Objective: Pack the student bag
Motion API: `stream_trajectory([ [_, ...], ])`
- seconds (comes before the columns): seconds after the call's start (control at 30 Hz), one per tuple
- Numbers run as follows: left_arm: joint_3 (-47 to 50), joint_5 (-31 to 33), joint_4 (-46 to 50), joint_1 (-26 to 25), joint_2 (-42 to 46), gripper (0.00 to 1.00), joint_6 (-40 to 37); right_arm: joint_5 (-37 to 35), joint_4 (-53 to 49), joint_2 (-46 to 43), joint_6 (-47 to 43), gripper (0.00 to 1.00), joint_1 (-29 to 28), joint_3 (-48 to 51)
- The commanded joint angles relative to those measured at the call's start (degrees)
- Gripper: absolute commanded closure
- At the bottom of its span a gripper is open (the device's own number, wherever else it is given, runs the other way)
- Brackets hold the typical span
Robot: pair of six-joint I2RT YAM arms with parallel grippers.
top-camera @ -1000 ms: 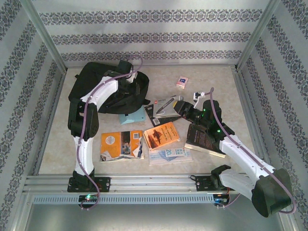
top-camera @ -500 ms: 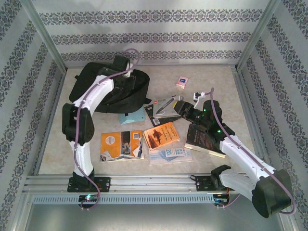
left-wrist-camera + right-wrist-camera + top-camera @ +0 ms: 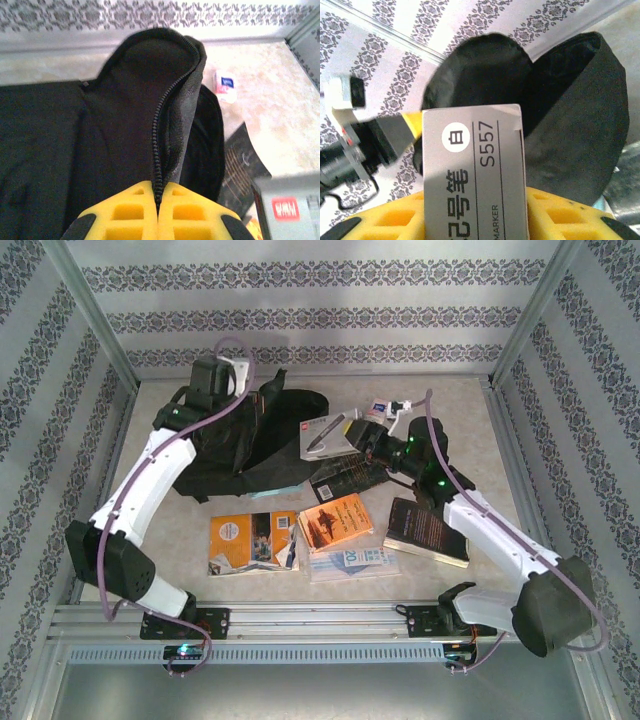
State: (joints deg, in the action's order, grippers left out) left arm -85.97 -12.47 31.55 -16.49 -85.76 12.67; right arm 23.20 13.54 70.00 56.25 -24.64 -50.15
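The student bag (image 3: 235, 445) lies at the far left of the table (image 3: 480, 430), its zip edge pinched between the fully closed fingers of the left gripper (image 3: 158, 200), while the right gripper (image 3: 472, 212), partly closed, clamps a grey marker box (image 3: 472, 150) just right of the bag's mouth.

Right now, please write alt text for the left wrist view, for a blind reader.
The left tool is shut on the zip edge of the black student bag, holding its flap up. Behind it, a small white packet lies on the table.
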Motion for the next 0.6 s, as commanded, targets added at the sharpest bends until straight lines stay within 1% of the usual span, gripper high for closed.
stream_trajectory([
  [0.0, 4.2, -4.1, -6.4, -0.2, 5.7, 1.0, 3.2, -1.6, 3.6, 3.0, 4.4, 0.58, -0.6, -3.3],
  [0.1, 8.2, -6.3, -7.7, -0.2, 9.0, 1.0, 5.0, -2.4, 3.0, 6.8, 7.1, 0.58, -1.1, -5.2],
  [0.2, 12.8, -8.1, -10.2, -0.2, 12.4, 1.0, 6.9, -1.1, 3.3, 13.1, 9.8, 0.58, -2.5, -8.5],
  [0.23, 14.1, -8.3, -10.7, -0.2, 13.2, 0.98, 7.2, -0.6, 3.8, 15.1, 10.8, 0.58, -3.0, -9.6],
  [0.37, 16.9, -10.9, -9.8, -0.2, 14.4, 0.96, 8.1, 2.0, 9.8, 23.6, 14.4, 0.58, -5.0, -14.6],
  [0.43, 17.5, -12.0, -8.6, -0.3, 14.8, 0.94, 8.7, 2.6, 10.2, 26.4, 14.5, 0.58, -5.6, -17.7],
  [0.47, 17.6, -12.0, -7.5, -0.3, 15.0, 0.91, 8.8, 2.6, 10.1, 27.6, 14.8, 0.58, -5.8, -19.0],
  [0.5, 17.3, -11.7, -6.2, -0.3, 15.1, 0.84, 8.3, 3.1, 10.6, 28.6, 14.9, 0.58, -6.1, -19.9],
  [0.53, 16.7, -11.1, -4.6, -0.2, 15.2, 0.74, 8.0, 3.7, 11.1, 29.3, 14.9, 0.58, -6.3, -20.7],
  [0.57, 15.8, -9.5, -2.8, -0.3, 15.2, 0.59, 7.7, 4.2, 11.3, 29.9, 14.9, 0.58, -6.6, -21.4],
])
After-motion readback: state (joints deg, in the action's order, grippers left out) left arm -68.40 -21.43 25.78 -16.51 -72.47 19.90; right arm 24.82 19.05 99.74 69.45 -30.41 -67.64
